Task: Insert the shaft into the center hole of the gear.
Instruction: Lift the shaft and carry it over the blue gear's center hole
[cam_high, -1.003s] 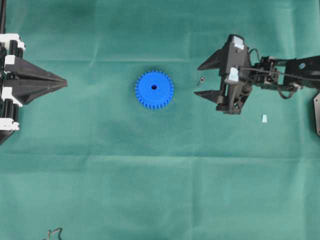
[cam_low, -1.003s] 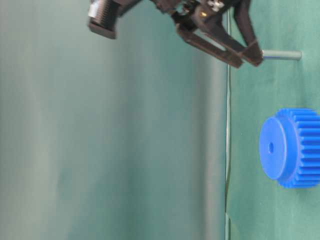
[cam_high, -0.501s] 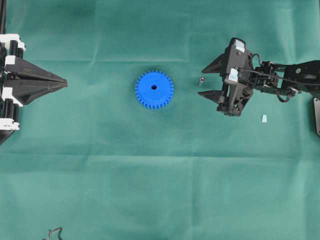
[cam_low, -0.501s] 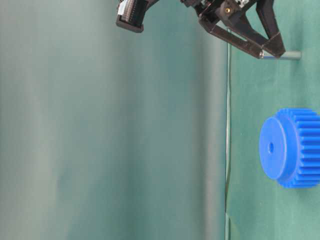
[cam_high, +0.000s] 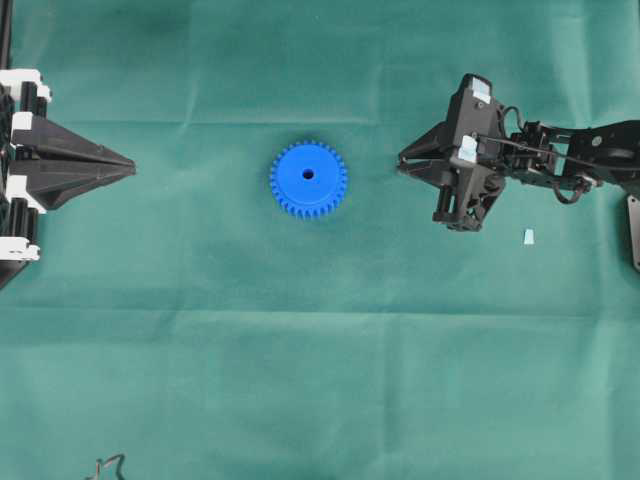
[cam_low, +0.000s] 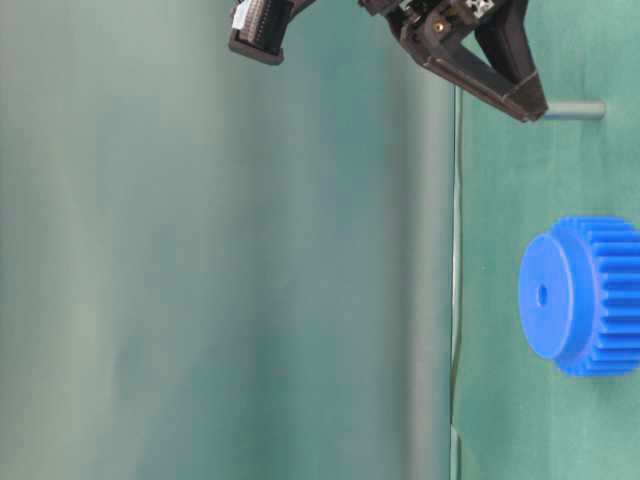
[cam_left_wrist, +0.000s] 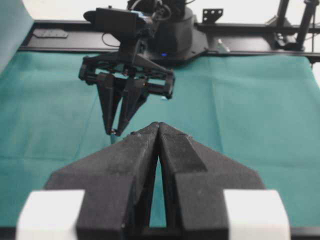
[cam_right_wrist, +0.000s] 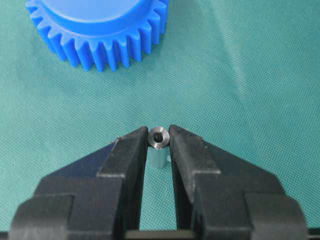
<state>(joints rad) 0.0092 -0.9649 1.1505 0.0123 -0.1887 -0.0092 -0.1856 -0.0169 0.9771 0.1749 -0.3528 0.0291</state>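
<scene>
Green cloth covers the whole worktable (cam_high: 320, 380), creased but bare apart from a few parts. Nearest in the right wrist view, the right gripper (cam_right_wrist: 159, 142) has just drawn its jaws in: a second ago they stood wide on either side of the shaft (cam_right_wrist: 158, 145), and now both inner faces press against that small grey hollow-ended pin, which stands upright on the cloth between them. So the pin appears pinched but not yet lifted; the table-level view shows its lower length still reaching to the cloth beyond the fingertips. Just beyond, the blue gear (cam_high: 308, 179) lies flat, its center hole (cam_high: 307, 174) open and facing up, apart from the pin. A small pale wedge-shaped piece (cam_high: 527, 236) lies off beside the right arm. Farthest across the table, the left gripper (cam_high: 128, 164) rests with its jaws pressed together on nothing, well away from the gear. With the grasp made, lifting and carrying the pin over the hole looks like the next step.
</scene>
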